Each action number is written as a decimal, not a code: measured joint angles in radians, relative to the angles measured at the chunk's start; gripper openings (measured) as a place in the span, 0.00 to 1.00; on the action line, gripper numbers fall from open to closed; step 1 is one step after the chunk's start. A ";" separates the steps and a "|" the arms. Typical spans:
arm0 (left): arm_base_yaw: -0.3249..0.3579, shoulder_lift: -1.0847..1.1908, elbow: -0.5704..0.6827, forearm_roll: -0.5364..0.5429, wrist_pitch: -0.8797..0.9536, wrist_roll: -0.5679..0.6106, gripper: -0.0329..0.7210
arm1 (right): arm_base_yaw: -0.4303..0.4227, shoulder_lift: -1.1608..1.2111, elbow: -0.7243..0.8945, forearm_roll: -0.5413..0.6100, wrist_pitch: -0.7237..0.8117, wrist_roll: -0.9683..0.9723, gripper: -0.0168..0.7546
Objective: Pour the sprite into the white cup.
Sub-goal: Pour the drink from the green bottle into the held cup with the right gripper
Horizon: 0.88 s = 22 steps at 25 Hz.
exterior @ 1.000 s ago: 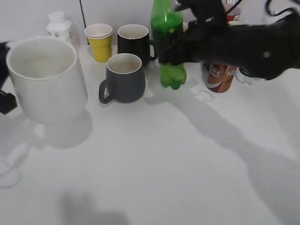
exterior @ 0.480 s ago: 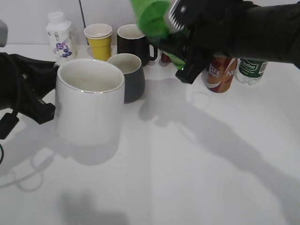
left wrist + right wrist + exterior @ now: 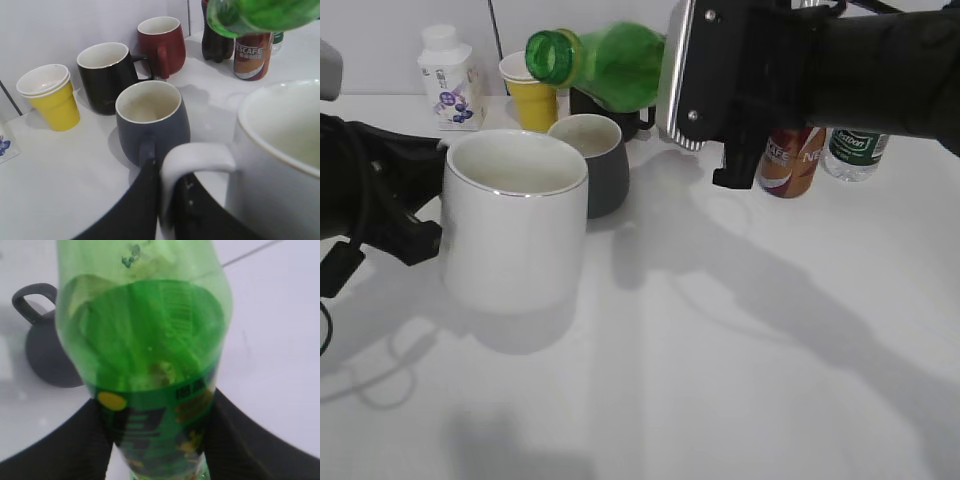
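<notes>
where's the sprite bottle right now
In the exterior view the sprite bottle is tipped sideways in the right gripper, its open mouth above the white cup.

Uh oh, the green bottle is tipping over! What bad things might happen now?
The sprite lies nearly sideways in the right gripper, and its open mouth seems to sit above the white cup, near its rim. Soda might land on the table. The left gripper pinches only the cup's handle, so the cup might twist.
</notes>
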 joint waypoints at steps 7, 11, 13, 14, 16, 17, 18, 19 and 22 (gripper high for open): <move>0.000 0.000 0.000 0.001 0.000 0.000 0.11 | 0.000 0.000 0.000 0.087 -0.089 -0.253 0.50; 0.000 0.000 0.000 0.001 -0.011 0.000 0.11 | 0.000 0.000 0.000 0.187 -0.135 -0.420 0.50; 0.000 0.000 0.000 0.001 -0.027 0.000 0.11 | 0.000 0.000 0.000 0.206 -0.157 -0.465 0.50; 0.000 0.000 0.000 0.002 -0.031 0.000 0.11 | 0.000 0.000 0.000 0.208 -0.165 -0.486 0.50; 0.000 0.000 0.000 0.003 -0.032 0.000 0.11 | 0.000 0.000 0.000 0.211 -0.167 -0.513 0.50; 0.000 0.000 0.000 0.003 -0.032 0.000 0.11 | 0.000 0.000 0.000 0.211 -0.167 -0.528 0.50; 0.000 0.000 0.000 0.003 -0.032 0.000 0.11 | 0.000 0.000 0.000 0.211 -0.167 -0.544 0.50; 0.000 0.000 0.000 0.003 -0.032 0.000 0.11 | 0.000 0.000 0.000 0.211 -0.167 -0.558 0.50; 0.000 0.000 0.000 0.005 -0.035 0.000 0.11 | 0.000 0.000 0.000 0.212 -0.178 -0.601 0.50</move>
